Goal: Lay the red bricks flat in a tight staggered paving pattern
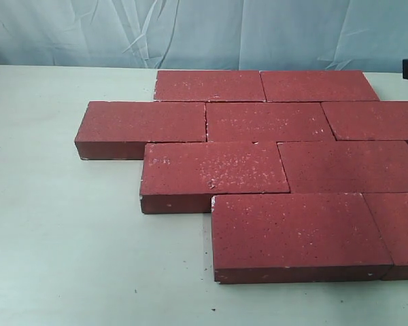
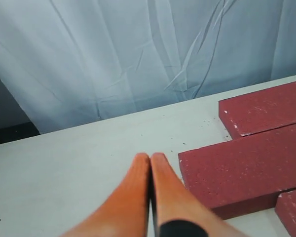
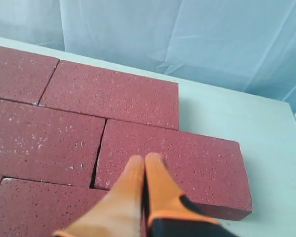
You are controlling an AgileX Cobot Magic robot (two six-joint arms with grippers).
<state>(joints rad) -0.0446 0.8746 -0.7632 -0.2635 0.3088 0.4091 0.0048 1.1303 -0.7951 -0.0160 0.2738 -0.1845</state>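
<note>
Bricks [image 1: 258, 170] lie flat and staggered toward the pale table's [image 1: 54, 258] right edge, a wrinkled curtain [image 1: 190, 34] behind; left gripper [image 2: 150, 160] and right gripper [image 3: 144, 160] are pressed together.

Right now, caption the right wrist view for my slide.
Shut right claw above red bricks laid flat in staggered rows on a pale table.
</note>
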